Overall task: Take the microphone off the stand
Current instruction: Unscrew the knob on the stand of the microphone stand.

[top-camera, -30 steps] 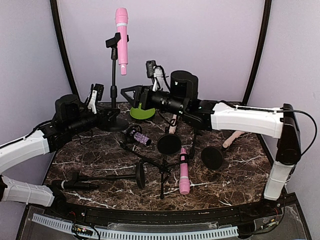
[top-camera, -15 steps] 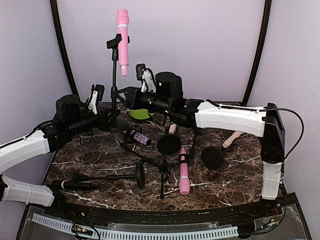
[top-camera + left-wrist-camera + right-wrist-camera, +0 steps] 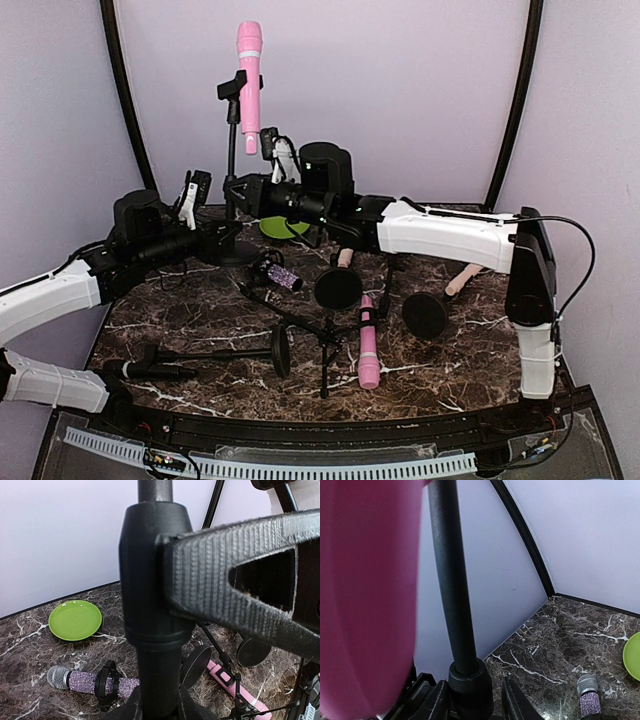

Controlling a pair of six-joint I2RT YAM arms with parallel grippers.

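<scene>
Lilac wall; microphone above right hand.

**Top view:** bright, even, diffuse light; the lilac backdrop is uniformly lit and the marble tabletop carries only faint, soft shadows. **Left wrist view:** the stand pole looms close and slightly soft, with a pale sheen down one flank; the claw finger shows crisp ribbing. **Right wrist view:** the pink microphone is a featureless, defocused mass; the tabletop behind is sharp.
</scene>
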